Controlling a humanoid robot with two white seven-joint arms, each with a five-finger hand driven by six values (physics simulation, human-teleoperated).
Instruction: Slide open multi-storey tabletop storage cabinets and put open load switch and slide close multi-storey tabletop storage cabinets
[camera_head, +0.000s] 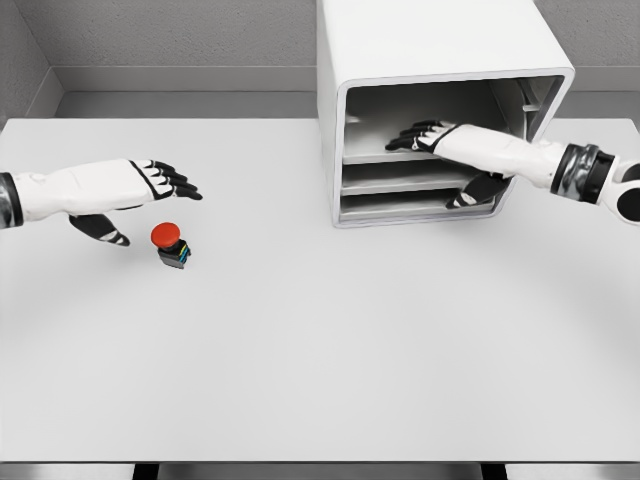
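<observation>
A white storage cabinet (440, 60) stands at the back right of the table, its open front showing stacked trays. My right hand (425, 138) reaches into the upper tray (380, 155), fingers extended over it and thumb hanging below near the lower trays. The load switch (171, 244), a small dark block with a red round button on top, lies on the table at the left. My left hand (165, 182) hovers just above and to the left of the switch, fingers stretched out and open, thumb (105, 232) pointing down beside it, not touching.
The grey table (320, 350) spans the whole view, with its front edge at the bottom. Grey walls rise behind the cabinet and at the left corner.
</observation>
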